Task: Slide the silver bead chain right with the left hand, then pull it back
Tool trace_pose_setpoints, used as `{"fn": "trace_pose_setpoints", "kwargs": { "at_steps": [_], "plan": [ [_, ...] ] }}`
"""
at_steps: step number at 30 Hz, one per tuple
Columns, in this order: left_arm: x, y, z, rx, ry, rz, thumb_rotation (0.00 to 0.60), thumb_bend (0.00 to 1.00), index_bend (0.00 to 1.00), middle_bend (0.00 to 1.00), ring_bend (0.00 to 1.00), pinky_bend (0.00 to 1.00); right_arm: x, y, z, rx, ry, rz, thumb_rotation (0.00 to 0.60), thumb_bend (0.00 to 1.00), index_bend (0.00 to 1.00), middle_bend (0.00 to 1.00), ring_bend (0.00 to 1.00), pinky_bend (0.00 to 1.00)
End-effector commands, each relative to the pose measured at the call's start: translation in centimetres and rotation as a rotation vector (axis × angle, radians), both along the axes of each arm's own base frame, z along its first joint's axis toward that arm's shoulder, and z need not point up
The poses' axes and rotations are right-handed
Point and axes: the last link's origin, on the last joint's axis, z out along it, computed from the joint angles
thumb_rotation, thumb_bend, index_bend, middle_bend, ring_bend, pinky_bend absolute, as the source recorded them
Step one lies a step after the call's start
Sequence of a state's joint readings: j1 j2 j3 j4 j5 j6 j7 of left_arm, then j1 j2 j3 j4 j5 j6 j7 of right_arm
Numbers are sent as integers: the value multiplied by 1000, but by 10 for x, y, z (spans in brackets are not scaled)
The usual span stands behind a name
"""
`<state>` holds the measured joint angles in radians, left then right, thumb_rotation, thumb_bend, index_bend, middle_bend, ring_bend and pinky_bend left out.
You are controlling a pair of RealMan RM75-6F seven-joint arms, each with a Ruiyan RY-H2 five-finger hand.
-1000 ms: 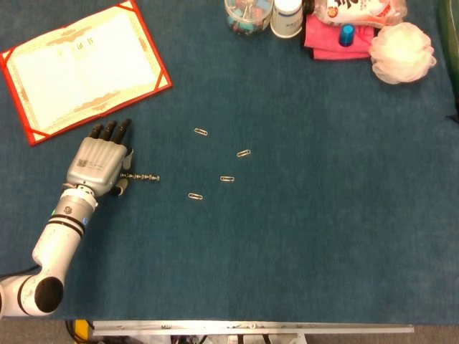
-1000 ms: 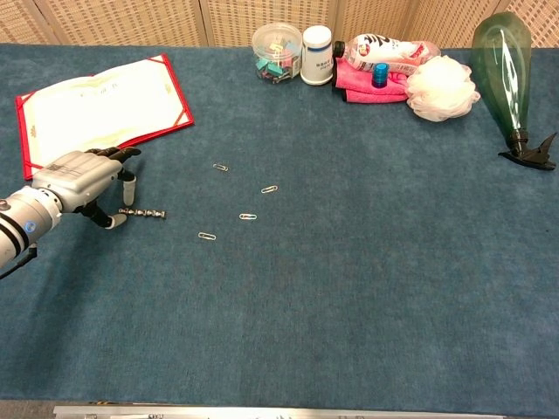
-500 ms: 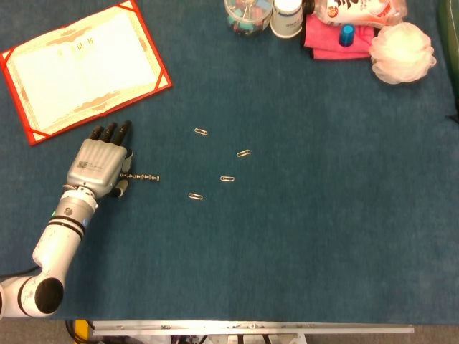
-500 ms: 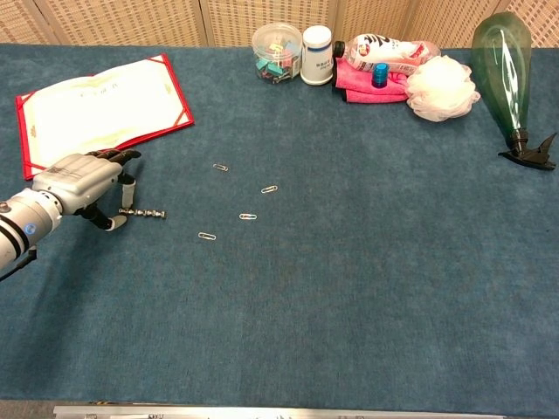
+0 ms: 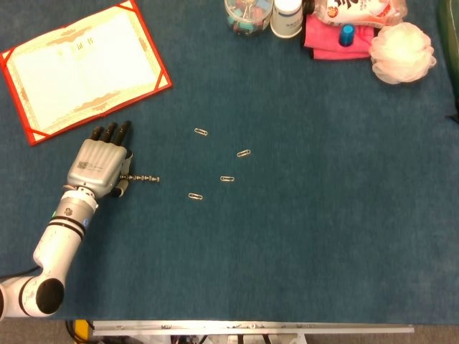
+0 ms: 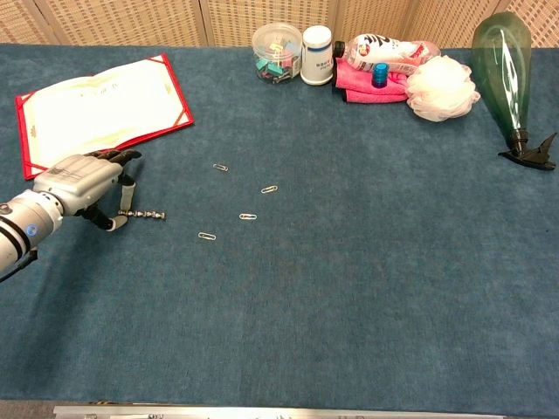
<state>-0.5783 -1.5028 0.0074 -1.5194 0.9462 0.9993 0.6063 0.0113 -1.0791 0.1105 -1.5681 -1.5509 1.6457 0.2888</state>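
Observation:
The silver bead chain (image 5: 145, 178) (image 6: 148, 214) lies stretched out left to right on the blue cloth, a short way left of the paper clips. My left hand (image 5: 100, 166) (image 6: 79, 183) is at its left end, palm down. The thumb and a fingertip (image 6: 127, 199) pinch that end against the cloth, and the rest of the chain trails free to the right. The other fingers point toward the red folder. Neither view shows my right hand.
An open red certificate folder (image 5: 79, 68) lies behind the hand. Several paper clips (image 5: 226, 178) are scattered right of the chain. At the back stand a clip jar (image 6: 276, 52), a white bottle (image 6: 316, 54), a pink cloth (image 6: 367, 80), a bath pouf (image 6: 442, 87) and a green spray bottle (image 6: 505, 65).
The left hand and the chain have stayed where they were. Nothing else has moved either.

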Motion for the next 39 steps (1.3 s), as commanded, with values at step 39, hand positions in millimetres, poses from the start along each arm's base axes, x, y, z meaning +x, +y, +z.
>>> {"fn": "trace_pose_setpoints", "kwargs": {
  "at_steps": [39],
  "plan": [
    [41,-27,22,12,74,-157,600,333,574,0,4,92,3,2,5,-16,-14,13,600,617,539,467,420,450]
  ]
}}
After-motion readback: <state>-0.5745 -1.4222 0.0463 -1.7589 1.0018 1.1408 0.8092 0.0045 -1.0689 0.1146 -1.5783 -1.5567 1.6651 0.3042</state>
